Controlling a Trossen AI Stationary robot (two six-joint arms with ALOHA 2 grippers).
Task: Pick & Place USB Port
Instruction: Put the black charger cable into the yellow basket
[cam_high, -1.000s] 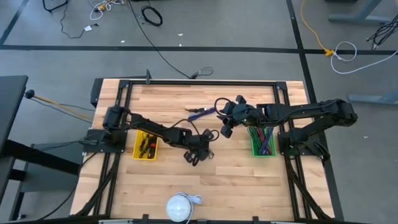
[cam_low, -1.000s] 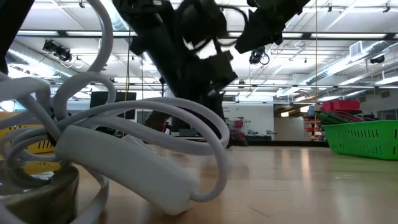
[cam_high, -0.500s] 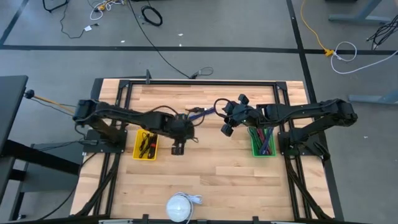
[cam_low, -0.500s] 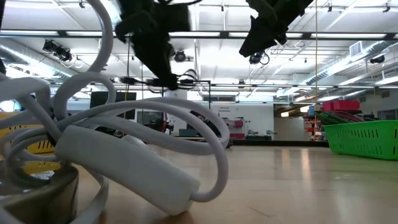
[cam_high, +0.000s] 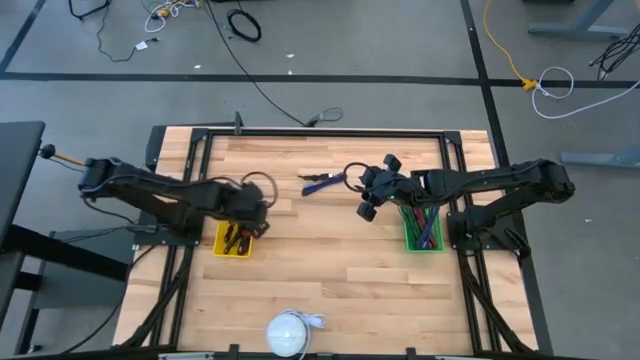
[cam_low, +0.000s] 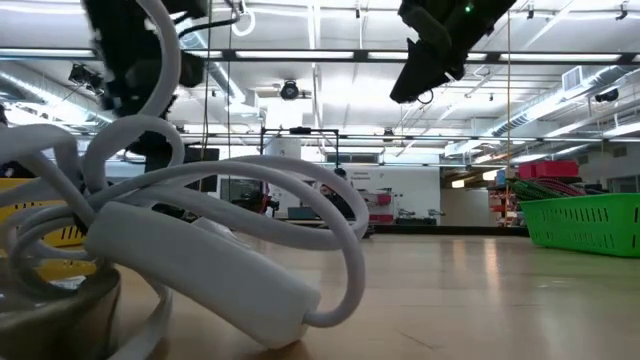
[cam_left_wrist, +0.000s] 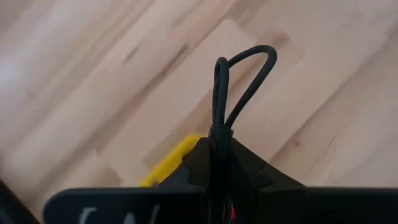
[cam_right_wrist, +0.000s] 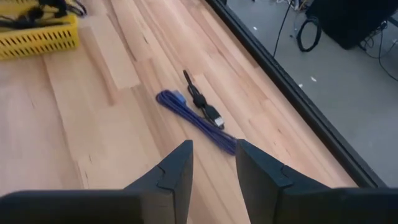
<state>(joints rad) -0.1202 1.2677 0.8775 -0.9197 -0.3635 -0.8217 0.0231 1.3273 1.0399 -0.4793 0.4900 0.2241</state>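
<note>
Left gripper (cam_high: 247, 203): clamped tight on a looped black cable (cam_left_wrist: 239, 84), poised above the yellow bin (cam_high: 234, 241) at the table's left.
Step in hand: the place; by my reading, the carry ends here.
Next move: lower a little, part the fingers, let the loop drop inside the bin walls.
Right gripper (cam_right_wrist: 213, 167): fingers apart, holding nothing, hovering mid-table beside the green bin (cam_high: 421, 229).
Farther off: a blue cable (cam_right_wrist: 193, 118) and a short black USB lead (cam_right_wrist: 202, 101) lie together near the far edge, probably the next pick.

L bin (cam_high: 234, 240) by L arm, R bin (cam_high: 421, 227) by R arm; cables (cam_high: 322, 181) between, toward table rear.
</note>
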